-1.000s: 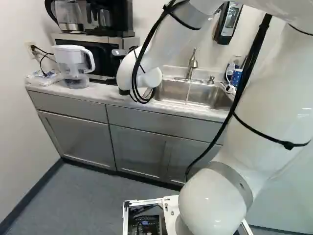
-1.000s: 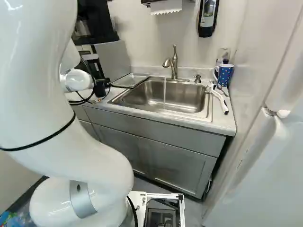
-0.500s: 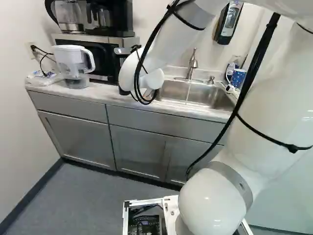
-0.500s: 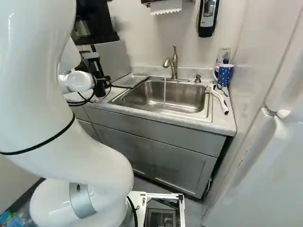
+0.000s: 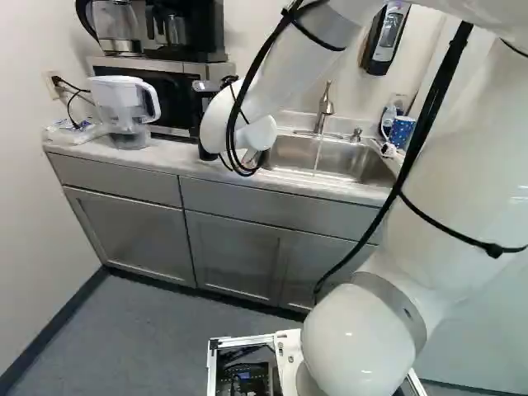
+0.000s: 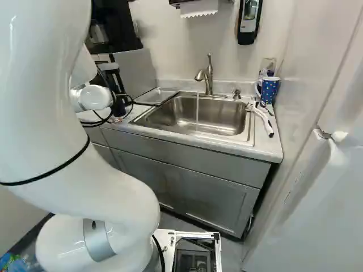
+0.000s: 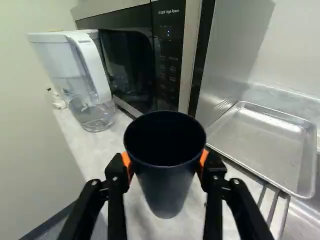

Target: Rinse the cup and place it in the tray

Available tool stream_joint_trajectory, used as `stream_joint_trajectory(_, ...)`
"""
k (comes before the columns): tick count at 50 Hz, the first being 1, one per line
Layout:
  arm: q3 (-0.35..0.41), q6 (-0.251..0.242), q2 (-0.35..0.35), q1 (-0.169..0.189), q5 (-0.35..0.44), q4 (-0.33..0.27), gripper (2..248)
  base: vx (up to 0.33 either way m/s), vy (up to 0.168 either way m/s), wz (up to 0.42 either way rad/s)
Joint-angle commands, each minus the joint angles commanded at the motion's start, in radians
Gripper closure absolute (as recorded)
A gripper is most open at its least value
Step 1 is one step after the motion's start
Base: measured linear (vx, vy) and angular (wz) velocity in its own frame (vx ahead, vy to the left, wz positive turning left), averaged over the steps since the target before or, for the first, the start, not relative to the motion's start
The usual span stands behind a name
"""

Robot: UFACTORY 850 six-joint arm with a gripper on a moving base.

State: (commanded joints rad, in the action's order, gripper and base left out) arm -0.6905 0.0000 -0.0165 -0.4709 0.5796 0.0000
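Gripper (image 7: 165, 165) grasping dark cup (image 7: 165, 195) from both sides, over counter (image 7: 92, 152) beside tray (image 7: 265, 145). Faucet (image 6: 209, 79) running, across tray from cup. Rinse completion unconfirmed; placement in tray outstanding.

The white arm (image 6: 51, 119) bends forward to its wrist (image 6: 93, 97); the black tool (image 6: 119, 106) holds 2 fingers (image 7: 117, 179) apart, orange pads (image 7: 128, 161) facing.
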Motion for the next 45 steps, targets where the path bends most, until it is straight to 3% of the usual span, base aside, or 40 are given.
stream_joint_trajectory(4,0.000,0.000,0.000,0.000,0.000,0.000,109,0.000,0.000,0.000)
stream_joint_trajectory(5,0.000,0.000,0.000,0.000,0.000,0.000,125,0.000,0.000,0.000)
stream_joint_trajectory(20,-0.004,0.000,0.000,0.005,0.000,0.000,125,0.000,0.000,0.000)
stream_joint_trajectory(45,-0.056,0.000,0.001,0.077,0.000,0.000,125,0.000,0.000,0.000)
